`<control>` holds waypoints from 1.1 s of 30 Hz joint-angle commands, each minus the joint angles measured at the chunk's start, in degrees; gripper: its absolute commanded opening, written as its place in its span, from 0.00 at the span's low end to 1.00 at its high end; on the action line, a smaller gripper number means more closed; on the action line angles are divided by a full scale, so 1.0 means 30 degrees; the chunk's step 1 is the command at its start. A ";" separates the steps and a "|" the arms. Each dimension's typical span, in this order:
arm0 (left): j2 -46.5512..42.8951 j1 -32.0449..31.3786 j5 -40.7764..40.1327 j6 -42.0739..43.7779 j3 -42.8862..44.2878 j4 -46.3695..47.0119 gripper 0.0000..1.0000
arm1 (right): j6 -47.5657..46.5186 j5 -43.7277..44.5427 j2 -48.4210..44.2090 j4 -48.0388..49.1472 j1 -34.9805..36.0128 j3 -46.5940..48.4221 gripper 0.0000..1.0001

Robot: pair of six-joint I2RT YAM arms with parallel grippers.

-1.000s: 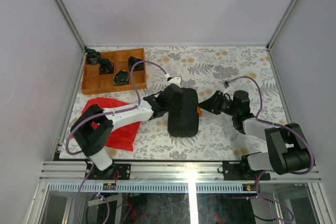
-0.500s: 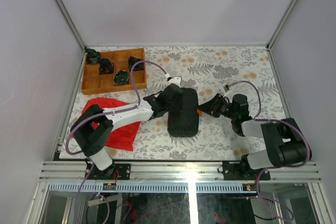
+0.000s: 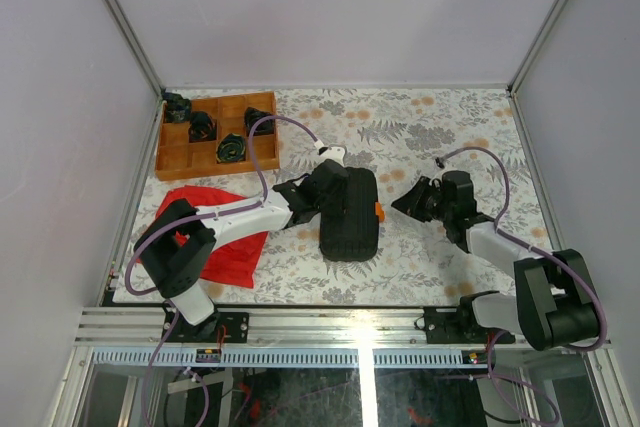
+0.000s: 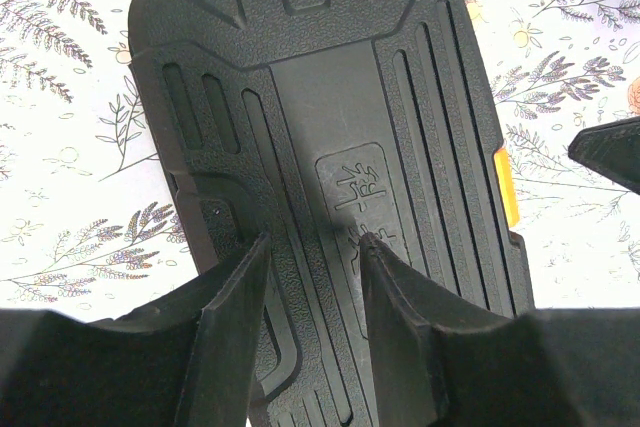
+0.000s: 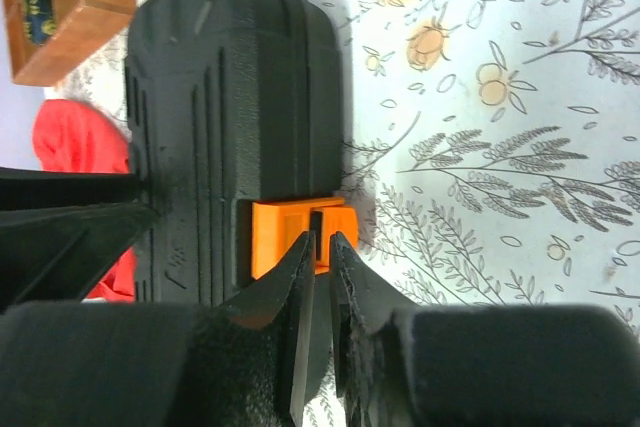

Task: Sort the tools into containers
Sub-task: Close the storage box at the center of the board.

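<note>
The left gripper [image 4: 315, 247] has its fingers partly apart and holds nothing; the closed black case [image 4: 330, 97] lies directly under them. The right gripper [image 5: 320, 242] is almost closed, with only a thin slit, and the orange latch [image 5: 280, 232] of the case is just ahead of its tips.

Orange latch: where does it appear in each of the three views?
Top external: latch at centre, on the case's right edge.
Left wrist: right of middle, on the case's right edge.
Right wrist: centre, on the case's right edge.
Shared landmark: the ribbed black case.

Case [image 3: 349, 215] right of tray [image 3: 181, 160]
</note>
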 commanded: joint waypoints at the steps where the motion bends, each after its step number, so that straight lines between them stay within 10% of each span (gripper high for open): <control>1: 0.1854 -0.0097 0.0903 -0.0261 -0.1181 -0.3124 0.41 | -0.1303 0.0727 0.0543 -0.1740 0.0281 0.1327 0.16; 33: 0.1989 -0.0098 0.0865 -0.0138 -0.0947 -0.3354 0.41 | -0.1272 -0.1791 0.5348 0.0131 0.1987 0.2488 0.11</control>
